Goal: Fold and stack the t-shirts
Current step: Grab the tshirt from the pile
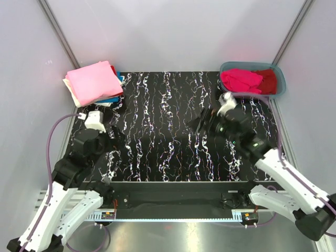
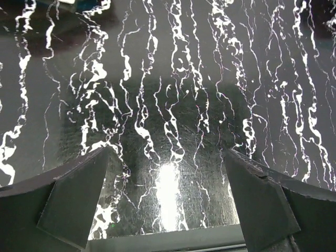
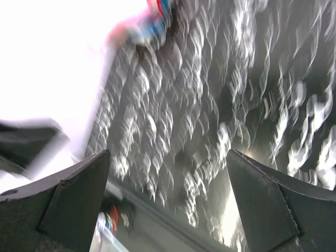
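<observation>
Folded t-shirt stack (image 1: 94, 84): far left corner of table (image 1: 168, 152), light pink on top, long side roughly left to right, slightly skewed. Bright red t-shirt (image 1: 240, 80) and darker red t-shirt (image 1: 268, 80): bunched in teal tub (image 1: 279, 86), far right. Left gripper (image 2: 167, 163): spread, empty, nearer than the stack. Right gripper (image 3: 168, 163): spread, empty, near-left of the tub
</observation>
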